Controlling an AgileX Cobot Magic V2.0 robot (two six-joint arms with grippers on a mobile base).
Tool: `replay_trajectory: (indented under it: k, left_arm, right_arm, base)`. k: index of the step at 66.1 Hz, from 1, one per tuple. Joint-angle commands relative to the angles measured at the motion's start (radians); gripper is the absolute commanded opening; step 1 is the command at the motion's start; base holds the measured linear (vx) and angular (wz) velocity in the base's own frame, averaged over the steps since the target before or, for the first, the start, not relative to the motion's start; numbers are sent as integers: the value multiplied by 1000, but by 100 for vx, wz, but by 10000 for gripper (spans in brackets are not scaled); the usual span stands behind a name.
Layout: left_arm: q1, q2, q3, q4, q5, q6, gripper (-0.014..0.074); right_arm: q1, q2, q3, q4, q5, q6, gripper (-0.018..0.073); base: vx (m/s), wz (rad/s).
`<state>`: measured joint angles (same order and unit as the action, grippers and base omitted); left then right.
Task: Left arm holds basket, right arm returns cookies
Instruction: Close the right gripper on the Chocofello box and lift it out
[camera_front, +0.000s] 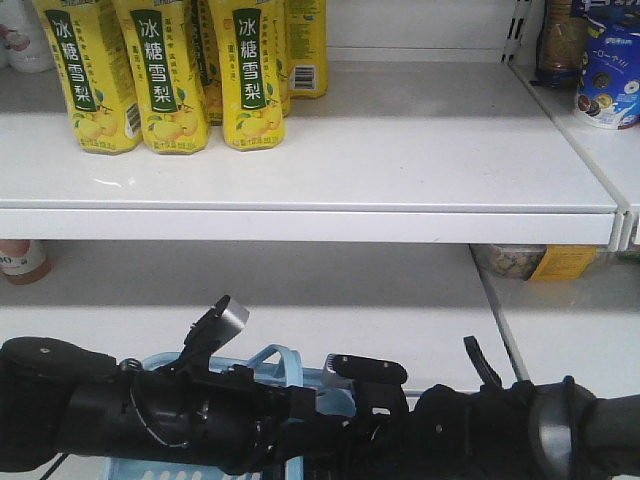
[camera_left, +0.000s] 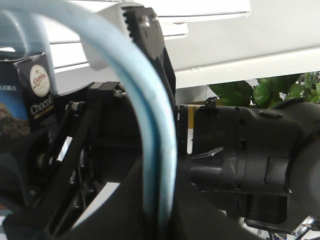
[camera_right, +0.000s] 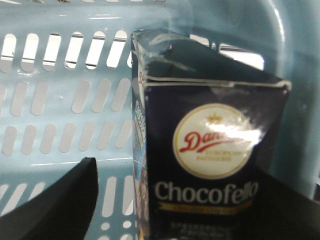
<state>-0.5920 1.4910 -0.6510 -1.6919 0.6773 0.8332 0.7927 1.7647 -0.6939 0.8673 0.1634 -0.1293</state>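
The light blue basket (camera_front: 170, 465) hangs low in front of the shelves. Its curved handle (camera_left: 159, 150) runs between the jaws of my left gripper (camera_left: 159, 195), which is shut on it. The bulky left arm (camera_front: 150, 410) crosses the bottom of the front view. The cookies (camera_right: 210, 165), a dark navy "Chocofello" carton, stand upright inside the basket against its slotted wall (camera_right: 60, 100). My right gripper (camera_right: 177, 172) is open around the carton; its left finger (camera_right: 60, 205) stands clear of it, with basket wall showing in the gap. The right arm (camera_front: 520, 430) reaches in from the right.
Yellow drink bottles (camera_front: 165, 70) stand at the upper shelf's back left. A blue cookie pack (camera_front: 608, 75) sits on the adjoining shelf at the right. The white shelf edge (camera_front: 300, 215) juts out above the arms, and a yellow packet (camera_front: 540, 262) lies on the lower shelf.
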Motion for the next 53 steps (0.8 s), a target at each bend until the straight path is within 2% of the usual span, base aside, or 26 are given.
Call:
replay_trajectory:
  k: [1,31,53]
  left_arm:
    - [-4,-41,-30,-76,53,9,-6]
    - [-4,-41,-30,-76,53,9,-6]
    - [-4,-41,-30,-76,53,9,-6]
  right_arm:
    - [-2,-36,-22,1,-21,-30,498]
    - [-2,-36,-20,-3,-32,-46,218]
    - [-2,-38,-19,-3,-37,-36,207]
  base:
    - [0,0]
    - [0,0]
    - [0,0]
